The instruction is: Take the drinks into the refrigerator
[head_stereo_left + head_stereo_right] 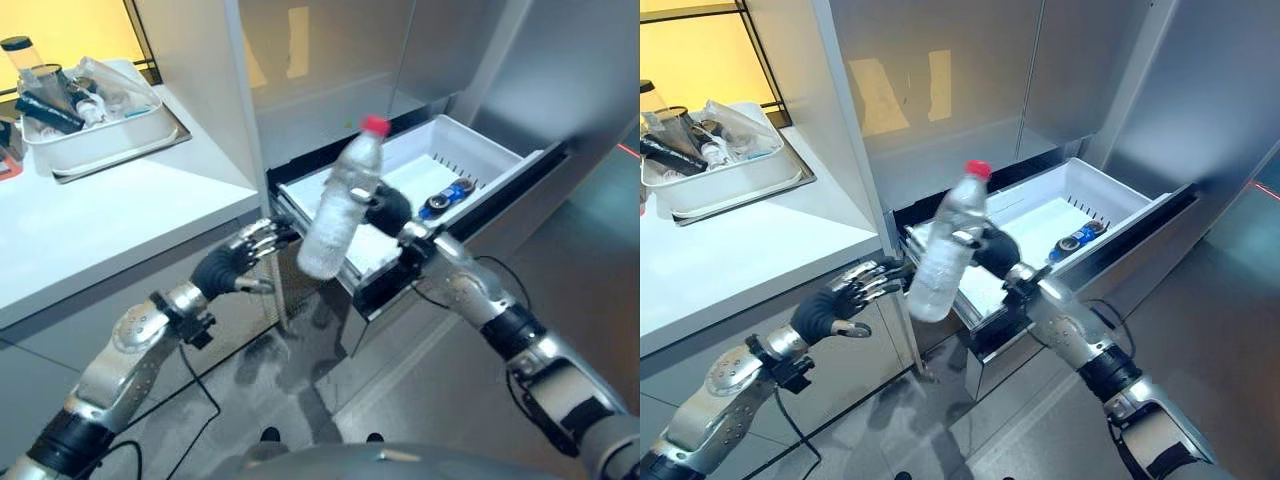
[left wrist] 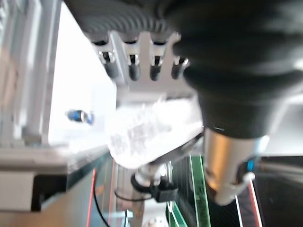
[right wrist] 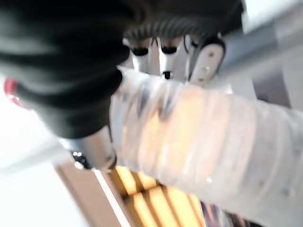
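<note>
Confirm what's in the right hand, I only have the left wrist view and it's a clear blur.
Observer: A clear water bottle with a red cap, right hand shut on it, held over the open drawer.
Operator: Drawer empty?
Observer: No, a blue can lies in it, near the far side.
Operator: Left hand doing anything?
Observer: Left hand is open, fingers spread, beside the bottle's lower end, holding nothing.
</note>
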Available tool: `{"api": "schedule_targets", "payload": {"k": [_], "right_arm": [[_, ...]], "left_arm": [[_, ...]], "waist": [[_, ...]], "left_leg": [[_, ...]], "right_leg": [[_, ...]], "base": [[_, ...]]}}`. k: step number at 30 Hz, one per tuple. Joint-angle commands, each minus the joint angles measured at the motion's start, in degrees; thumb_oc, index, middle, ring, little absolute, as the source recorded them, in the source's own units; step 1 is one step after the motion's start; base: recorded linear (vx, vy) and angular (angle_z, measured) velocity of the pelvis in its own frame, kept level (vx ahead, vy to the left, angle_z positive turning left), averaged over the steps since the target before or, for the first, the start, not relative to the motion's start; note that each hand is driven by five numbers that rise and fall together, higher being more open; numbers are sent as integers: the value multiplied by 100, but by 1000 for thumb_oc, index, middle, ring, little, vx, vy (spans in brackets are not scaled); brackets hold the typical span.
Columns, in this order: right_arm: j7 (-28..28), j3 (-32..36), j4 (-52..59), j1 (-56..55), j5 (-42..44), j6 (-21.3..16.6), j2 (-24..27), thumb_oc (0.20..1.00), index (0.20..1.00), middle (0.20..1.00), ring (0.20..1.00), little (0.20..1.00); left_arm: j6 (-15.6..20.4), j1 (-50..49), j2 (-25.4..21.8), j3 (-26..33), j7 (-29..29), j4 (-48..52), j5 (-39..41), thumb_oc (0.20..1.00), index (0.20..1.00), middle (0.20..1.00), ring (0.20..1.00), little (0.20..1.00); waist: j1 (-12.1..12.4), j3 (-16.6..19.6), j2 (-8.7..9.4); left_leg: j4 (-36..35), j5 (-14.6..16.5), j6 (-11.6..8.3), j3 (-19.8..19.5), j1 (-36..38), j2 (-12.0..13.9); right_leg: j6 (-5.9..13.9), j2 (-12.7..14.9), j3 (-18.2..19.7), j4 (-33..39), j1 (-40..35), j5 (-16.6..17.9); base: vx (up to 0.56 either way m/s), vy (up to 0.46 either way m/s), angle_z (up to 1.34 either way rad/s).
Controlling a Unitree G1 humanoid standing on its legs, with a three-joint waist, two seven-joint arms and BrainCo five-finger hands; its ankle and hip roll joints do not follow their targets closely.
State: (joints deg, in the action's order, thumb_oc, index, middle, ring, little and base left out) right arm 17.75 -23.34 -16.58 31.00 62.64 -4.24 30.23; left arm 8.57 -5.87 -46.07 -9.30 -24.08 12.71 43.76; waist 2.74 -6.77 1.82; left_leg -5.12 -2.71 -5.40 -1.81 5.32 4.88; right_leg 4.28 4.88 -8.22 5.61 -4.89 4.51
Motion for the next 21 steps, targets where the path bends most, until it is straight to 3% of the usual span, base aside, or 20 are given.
{"api": "schedule_targets", "payload": {"k": [1, 13, 21], "right_arm": [[-111, 866, 15, 709, 535, -822, 138, 200, 200, 200, 200, 200], [-241, 1261, -508, 725, 484, -929, 422, 200, 200, 200, 200, 200], [-307, 1036, -938, 1129, -8, -915, 1084, 200, 200, 200, 200, 200]], "left_arm": [[271, 14, -287, 314, -71, 223, 338, 1000, 1000, 1000, 1000, 1000], [360, -273, 75, 659, 46, 151, 376, 1000, 1000, 1000, 1000, 1000], [503, -349, 236, 849, 108, 20, 348, 1000, 1000, 1000, 1000, 1000]], "waist": [[7, -9, 244], [53, -98, 233], [117, -280, 264]], "left_leg": [[171, 690, 512, -89, 356, -471], [194, 690, 512, -113, 295, -475], [229, 634, 513, -170, 82, -494]], "right_leg": [[-109, -285, -204, -123, -470, -643], [-106, -279, -217, -142, -412, -655], [-94, -279, -276, -189, -209, -657]], "base": [[0, 0, 0], [0, 0, 0], [-17, -2, 2]]}}
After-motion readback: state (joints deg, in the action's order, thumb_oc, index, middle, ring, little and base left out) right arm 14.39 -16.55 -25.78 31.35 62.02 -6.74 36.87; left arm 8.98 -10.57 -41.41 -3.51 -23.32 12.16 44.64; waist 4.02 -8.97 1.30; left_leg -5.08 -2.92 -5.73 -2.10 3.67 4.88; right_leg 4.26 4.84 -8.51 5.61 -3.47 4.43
